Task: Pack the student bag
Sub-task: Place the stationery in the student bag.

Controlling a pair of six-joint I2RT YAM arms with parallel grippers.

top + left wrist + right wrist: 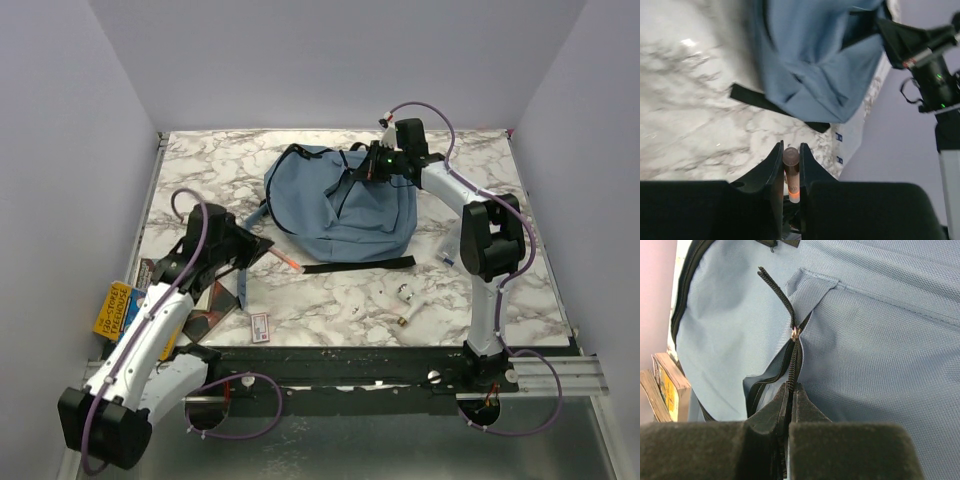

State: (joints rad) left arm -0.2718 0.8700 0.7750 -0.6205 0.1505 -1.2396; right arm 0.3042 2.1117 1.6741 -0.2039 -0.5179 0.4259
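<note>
**Operator:** Where is the student bag?

**Spotter:** Your student bag [340,205] lies flat on the marble bench [200,160], toward the far side and about mid-width. A black webbing strap [360,265] lies along its near edge.

**Operator:** And my right gripper?

**Spotter:** Your right gripper [791,387] is at the bag's far end, its 2 fingers pressed together on the zipper [792,360]. The teeth run straight in between the tips. In your right wrist view the opening gapes just left of them.

**Operator:** The left one?

**Spotter:** Your left gripper [791,147] hangs over the bench near the bag's near-left corner, apart from the fabric. It pinches a pen [791,165] with an orange band. The capped end pokes out past the fingertips, toward the bag.

**Operator:** What else is on the bench?

**Spotter:** There are books [118,308] at the near-left corner beside your left arm, and a small card [260,327] by the near edge. A few small pale pieces [405,295] lie near your right arm; I cannot tell what they are.
</note>
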